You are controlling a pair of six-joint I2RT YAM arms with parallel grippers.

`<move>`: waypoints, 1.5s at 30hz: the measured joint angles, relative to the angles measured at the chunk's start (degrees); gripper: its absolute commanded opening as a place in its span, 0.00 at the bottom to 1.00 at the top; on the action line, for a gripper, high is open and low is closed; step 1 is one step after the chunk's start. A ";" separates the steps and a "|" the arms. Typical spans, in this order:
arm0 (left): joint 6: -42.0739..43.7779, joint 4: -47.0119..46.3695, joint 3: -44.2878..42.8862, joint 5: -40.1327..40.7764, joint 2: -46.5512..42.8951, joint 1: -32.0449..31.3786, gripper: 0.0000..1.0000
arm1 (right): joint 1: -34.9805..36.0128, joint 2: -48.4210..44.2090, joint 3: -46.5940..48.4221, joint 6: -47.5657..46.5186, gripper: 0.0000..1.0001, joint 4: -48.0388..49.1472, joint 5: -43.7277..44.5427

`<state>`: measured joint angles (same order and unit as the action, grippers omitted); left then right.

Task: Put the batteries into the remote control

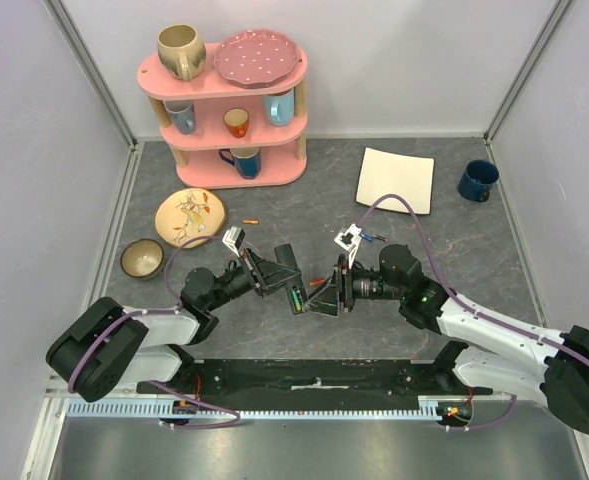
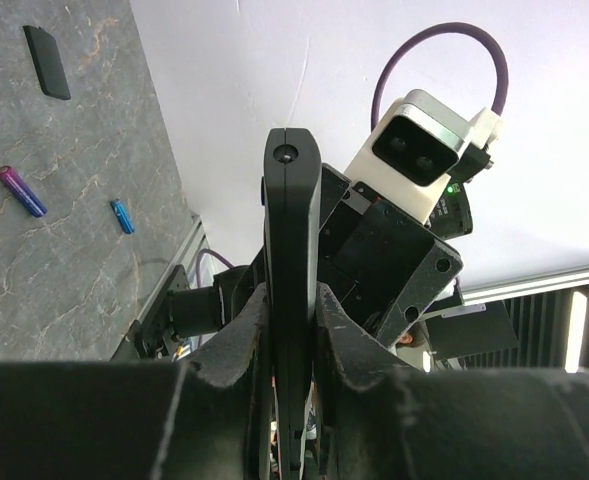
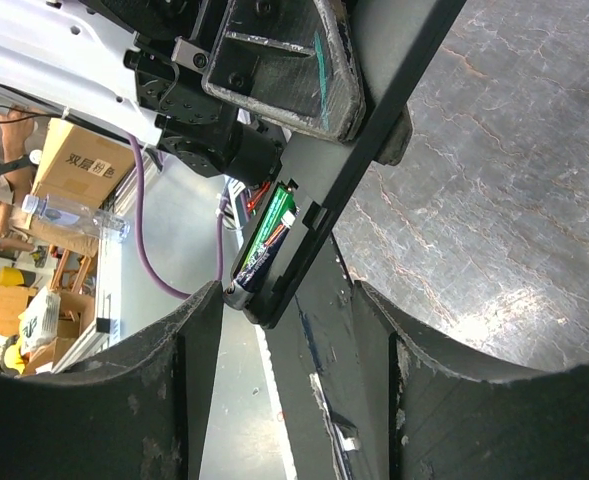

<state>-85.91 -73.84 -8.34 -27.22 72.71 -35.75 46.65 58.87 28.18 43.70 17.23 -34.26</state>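
Observation:
My left gripper (image 1: 277, 276) is shut on the black remote control (image 1: 294, 292) and holds it above the table at the centre. In the left wrist view the remote (image 2: 292, 230) stands edge-on between the fingers. In the right wrist view the remote (image 3: 379, 130) shows its open compartment with a green battery (image 3: 272, 225) and a dark blue battery (image 3: 254, 268) whose end pokes out. My right gripper (image 3: 292, 335) is open around that end, its left fingertip (image 3: 206, 300) next to the blue battery. Loose batteries lie on the table: orange (image 1: 250, 220), blue (image 1: 377, 238), purple (image 2: 21, 190), blue (image 2: 122, 216).
A small black flat cover (image 2: 47, 62) lies on the table. A pink shelf (image 1: 224, 100) with mugs and a plate stands at the back. A floral plate (image 1: 189, 214) and a bowl (image 1: 141, 258) sit left, a white square plate (image 1: 396, 178) and a blue mug (image 1: 477, 180) right.

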 measured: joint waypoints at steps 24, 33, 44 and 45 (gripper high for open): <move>0.02 0.00 0.17 0.37 -1.64 -0.42 0.02 | 0.11 1.11 -0.61 3.30 0.58 3.04 0.04; 0.02 0.02 0.48 0.42 -1.64 -1.44 0.02 | -0.04 2.21 -0.63 4.28 0.56 4.50 1.09; 0.04 -0.02 0.59 0.33 -2.16 -1.84 0.02 | -0.52 2.93 -0.92 5.77 0.65 6.60 0.33; 0.07 -0.02 0.59 0.22 -2.38 -1.99 0.02 | -0.70 2.93 -1.29 6.67 0.66 7.48 0.04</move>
<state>-85.84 -73.87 -7.75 -27.00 70.32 -37.74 45.95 61.80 26.89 50.37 24.71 -34.22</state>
